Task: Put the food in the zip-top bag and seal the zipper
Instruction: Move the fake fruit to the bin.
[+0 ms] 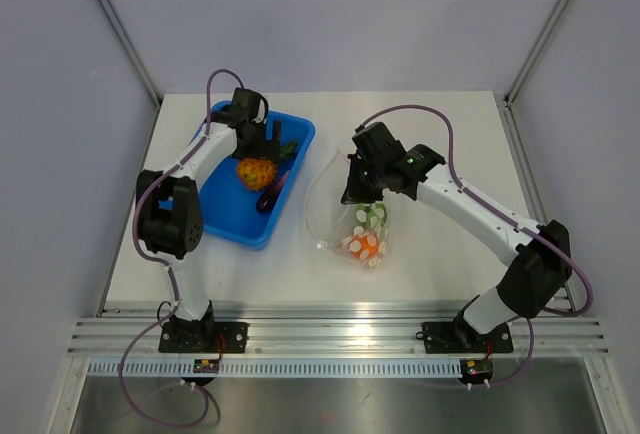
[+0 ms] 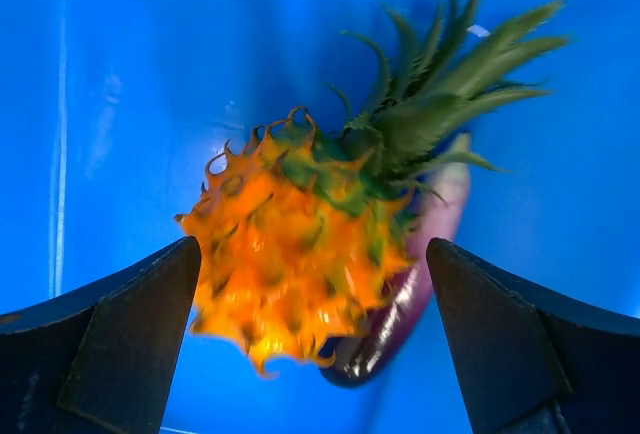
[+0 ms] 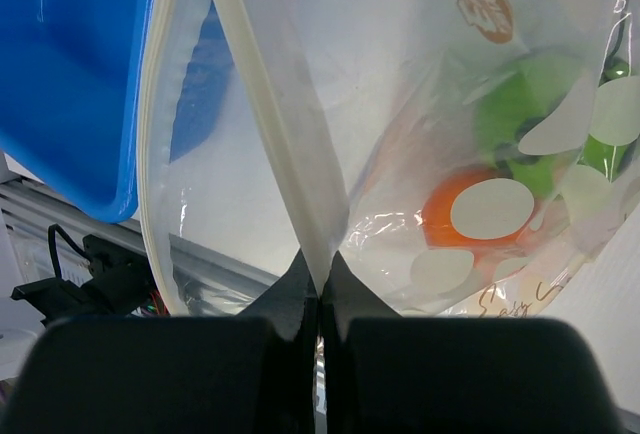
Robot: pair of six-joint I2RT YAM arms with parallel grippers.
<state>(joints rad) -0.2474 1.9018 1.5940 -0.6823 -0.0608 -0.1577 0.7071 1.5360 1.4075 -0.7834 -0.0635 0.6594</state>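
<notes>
The bag [image 1: 335, 216] lies at the centre of the top view, just right of the tray. The orange ball [image 3: 447, 216] and green ball [image 3: 508, 104] sit inside it near its lower end. The bag's mouth gapes toward the upper left. The right gripper [image 3: 320, 289] has its fingers pressed together on the zipper [image 3: 285, 144] strip of one lip. The pineapple [image 2: 300, 254] lies in the blue tray [image 1: 225, 222] at left centre, its leaves pointing to the upper right. The eggplant [image 2: 405, 299] touches it on the lower right. The left gripper [image 2: 312, 329] hangs over the pineapple, fingers spread wide on either side of the fruit.
</notes>
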